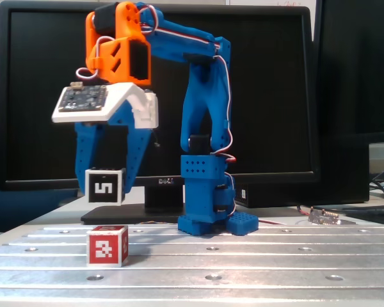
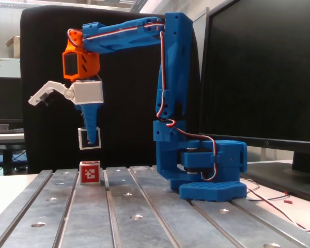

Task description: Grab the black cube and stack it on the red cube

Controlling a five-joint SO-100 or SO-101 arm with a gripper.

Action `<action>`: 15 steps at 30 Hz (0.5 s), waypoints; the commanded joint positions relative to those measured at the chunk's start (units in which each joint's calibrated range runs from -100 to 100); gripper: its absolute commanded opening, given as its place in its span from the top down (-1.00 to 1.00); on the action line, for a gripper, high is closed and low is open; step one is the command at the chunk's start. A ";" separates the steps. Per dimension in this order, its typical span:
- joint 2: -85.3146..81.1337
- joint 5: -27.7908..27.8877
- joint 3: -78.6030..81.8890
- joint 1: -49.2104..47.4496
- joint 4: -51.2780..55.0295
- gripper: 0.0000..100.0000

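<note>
Holding the black cube aloft, the pincer is closed on it from above, blue fingers pinching two opposite side faces. The cube hangs clear over the red cube, near-lined up in both fixed views, a visible gap between them. The red cube sits on the ribbed metal tabletop toward its front-left in one fixed view. Both look small, rigid, light, probably plastic: smooth flat faces, so a slip is possible if grip loosens. Flat side-face hold suits it; the square top of the red cube gives little margin, so placement needs centring.
</note>
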 commanded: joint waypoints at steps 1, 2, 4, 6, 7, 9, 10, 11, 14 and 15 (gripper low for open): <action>-0.40 0.11 -2.69 0.77 -0.10 0.75; -0.40 0.11 -2.60 0.54 -0.36 0.75; -0.40 0.06 -2.60 0.32 -0.79 0.75; -0.40 0.06 -2.51 0.32 -1.73 0.75; -0.40 0.06 -2.51 0.25 -1.81 0.75; -0.40 0.06 -2.51 0.25 -1.90 0.75; -0.31 0.06 -2.33 0.25 -2.50 0.75; -0.31 0.06 -1.61 0.25 -3.10 0.75; -0.40 0.06 2.01 0.25 -5.83 0.75; -0.48 0.06 3.01 0.25 -6.52 0.75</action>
